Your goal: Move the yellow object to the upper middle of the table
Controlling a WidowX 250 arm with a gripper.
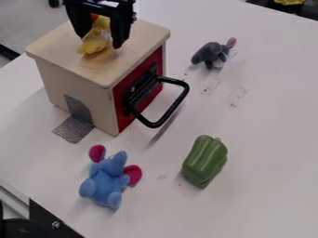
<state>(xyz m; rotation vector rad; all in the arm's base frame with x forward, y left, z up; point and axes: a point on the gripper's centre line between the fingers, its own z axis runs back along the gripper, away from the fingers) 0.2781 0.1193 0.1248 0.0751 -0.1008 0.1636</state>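
White table [267, 139]; atop wooden box [65, 39], gripper [99, 42] straddles yellow toy [94, 43], jaws apart, presumably placed so closing can secure it for carrying.

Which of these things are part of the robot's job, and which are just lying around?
Part of the job:
yellow toy, the thing to move
end effector, at the yellow toy
white table, whose upper middle is the goal

Just lying about:
wooden box, beneath the yellow toy
grey toy
blue plush toy
green pepper
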